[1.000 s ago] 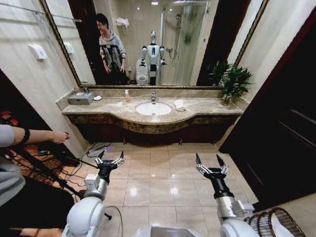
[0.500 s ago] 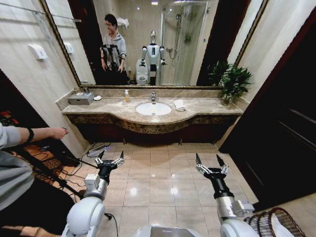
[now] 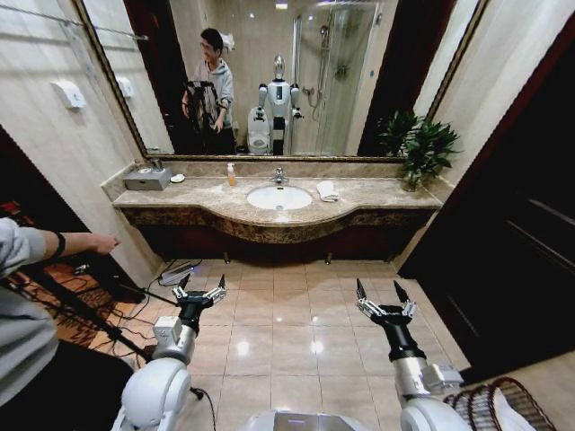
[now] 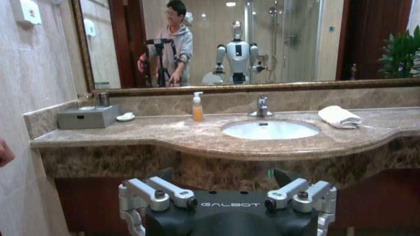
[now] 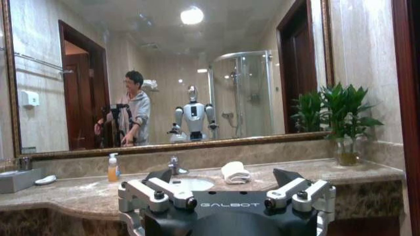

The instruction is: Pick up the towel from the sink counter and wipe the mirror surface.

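Left claw (image 3: 199, 291) low in the head view's lower left, fingers spread wide, holding nothing, above the tiled floor (image 3: 278, 314). Right claw (image 3: 384, 296) at the lower right, likewise spread and holding nothing. Both well short of the table (image 3: 193, 202), which spans the middle of the frame. On it: white basin (image 3: 278, 197) at centre with a tap (image 3: 279, 174) behind, towel (image 3: 327, 190) folded just right of the basin, soap bottle (image 3: 231, 174) and a grey box (image 3: 146, 179) to the left, potted plant (image 3: 422, 148) at the right end. Mirror (image 3: 359, 81) across the upper frame, above the table.
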